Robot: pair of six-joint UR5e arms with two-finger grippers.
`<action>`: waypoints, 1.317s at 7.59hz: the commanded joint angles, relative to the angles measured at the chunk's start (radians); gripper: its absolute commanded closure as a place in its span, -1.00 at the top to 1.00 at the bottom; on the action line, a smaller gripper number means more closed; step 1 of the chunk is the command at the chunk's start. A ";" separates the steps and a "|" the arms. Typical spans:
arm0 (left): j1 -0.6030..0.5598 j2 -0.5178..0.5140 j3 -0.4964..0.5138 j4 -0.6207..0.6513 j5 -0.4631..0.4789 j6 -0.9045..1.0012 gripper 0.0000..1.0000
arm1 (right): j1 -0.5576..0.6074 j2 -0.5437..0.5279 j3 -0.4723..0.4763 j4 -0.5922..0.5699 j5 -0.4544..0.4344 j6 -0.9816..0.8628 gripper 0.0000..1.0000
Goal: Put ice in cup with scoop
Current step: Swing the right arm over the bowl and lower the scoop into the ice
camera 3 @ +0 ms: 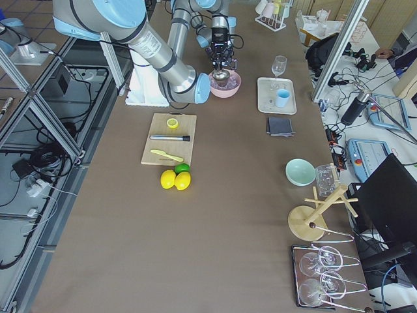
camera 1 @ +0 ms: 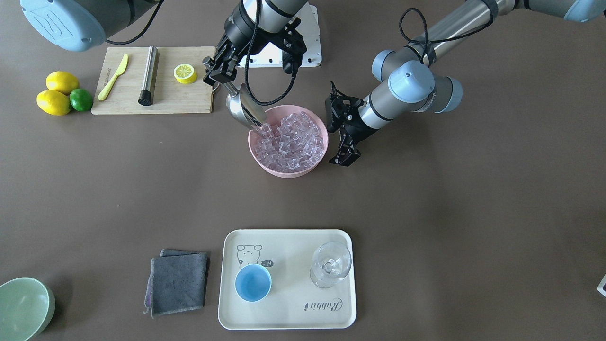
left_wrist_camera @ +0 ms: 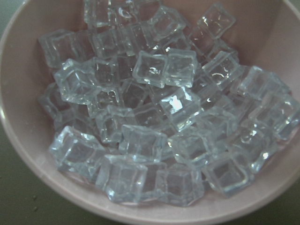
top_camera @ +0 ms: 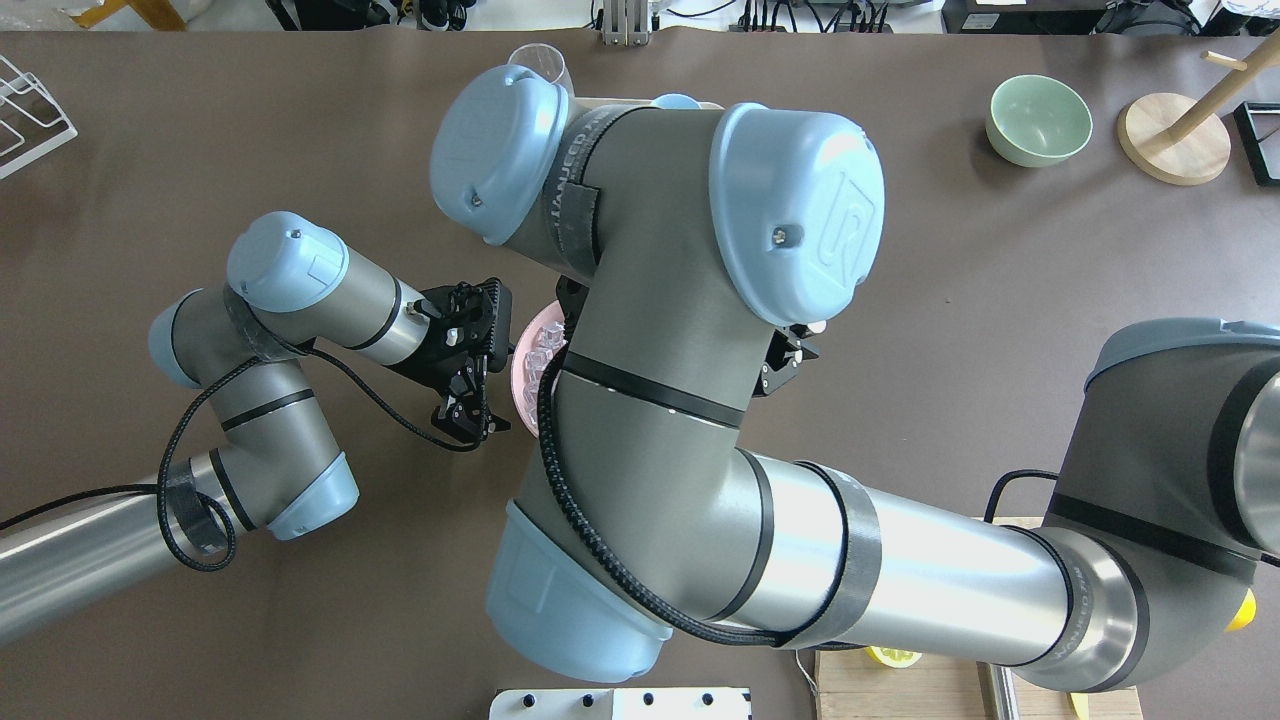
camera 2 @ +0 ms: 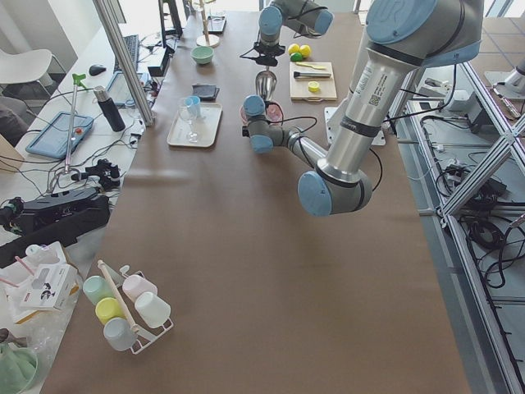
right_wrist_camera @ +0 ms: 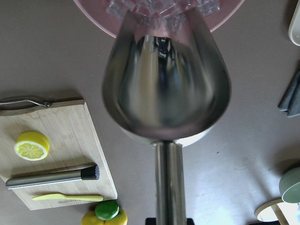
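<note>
The ice (camera 1: 291, 139) fills a pink bowl (camera 1: 284, 173) at the table's middle; the left wrist view shows the cubes (left_wrist_camera: 154, 117) close up. My right gripper (camera 1: 221, 76) is shut on the handle of the steel scoop (camera 1: 244, 110). The scoop tilts down with its front lip at the bowl's rim among the cubes. In the right wrist view the scoop's trough (right_wrist_camera: 166, 84) holds no ice. My left gripper (camera 1: 344, 160) hangs beside the bowl's other side, apart from it, and is open and empty. The light-blue cup (camera 1: 253, 282) stands empty on a cream tray (camera 1: 289, 312).
A clear stemmed glass (camera 1: 330, 264) stands on the tray beside the cup. A cutting board (camera 1: 189, 102) behind the bowl holds a steel rod (camera 1: 148, 75), a lemon half (camera 1: 185, 73) and a yellow knife (camera 1: 113, 77). Also here are lemons with a lime (camera 1: 61, 94), a grey cloth (camera 1: 177, 282) and a green bowl (camera 1: 21, 308).
</note>
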State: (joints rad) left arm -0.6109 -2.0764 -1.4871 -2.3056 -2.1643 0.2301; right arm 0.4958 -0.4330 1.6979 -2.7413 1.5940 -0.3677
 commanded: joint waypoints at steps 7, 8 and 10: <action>0.000 -0.005 0.001 0.002 0.001 0.000 0.98 | -0.028 -0.009 -0.122 0.097 -0.022 0.088 -1.00; 0.000 -0.005 0.001 0.002 0.000 0.000 0.98 | -0.029 -0.007 -0.124 0.106 -0.020 0.092 -1.00; 0.000 -0.005 0.002 0.002 0.000 0.000 0.98 | -0.029 -0.026 -0.095 0.149 -0.006 0.095 -1.00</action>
State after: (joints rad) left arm -0.6105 -2.0816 -1.4856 -2.3041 -2.1642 0.2301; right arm 0.4678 -0.4429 1.5808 -2.6299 1.5772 -0.2781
